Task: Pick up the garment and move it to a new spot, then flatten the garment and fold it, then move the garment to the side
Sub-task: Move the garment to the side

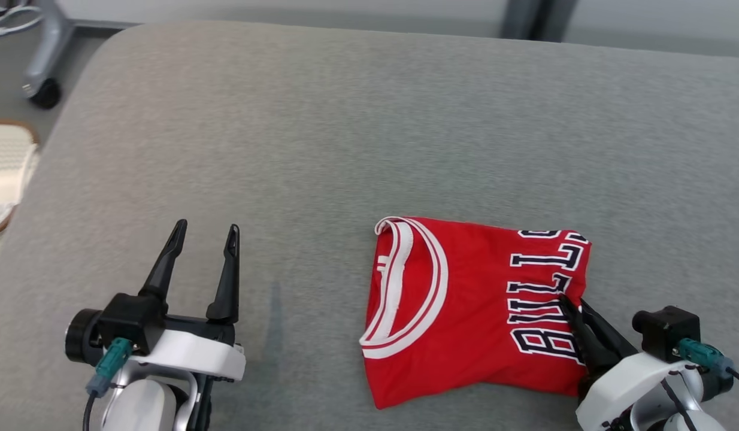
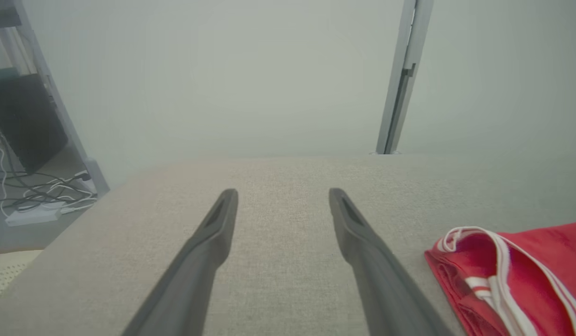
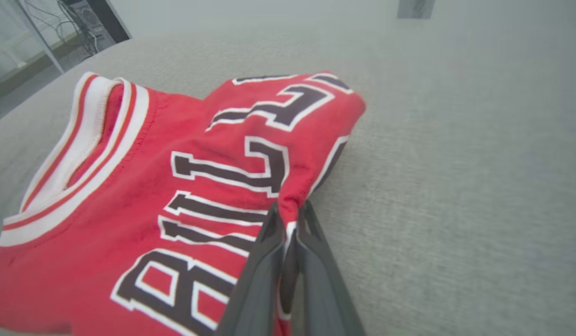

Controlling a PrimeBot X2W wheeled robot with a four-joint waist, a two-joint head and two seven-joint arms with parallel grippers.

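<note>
A folded red jersey (image 1: pixel 465 305) with white trim and dark letters lies on the grey cushion, low and right of centre. My right gripper (image 1: pixel 572 304) is shut on the jersey's right edge; in the right wrist view the fabric (image 3: pixel 250 154) is pinched between the closed fingertips of that gripper (image 3: pixel 288 211). My left gripper (image 1: pixel 206 232) hovers open over bare cushion to the left of the jersey, holding nothing. In the left wrist view its gripper (image 2: pixel 283 196) frames bare cushion, and the jersey's collar (image 2: pixel 498 275) lies at the lower right.
The grey cushion (image 1: pixel 345 131) stretches far back and to both sides. Off its left edge are a woven basket (image 1: pixel 4 173) and a wheeled stand (image 1: pixel 43 78). Cables (image 2: pixel 40 196) lie on the floor to the left, and a grey post (image 2: pixel 402 79) rises behind.
</note>
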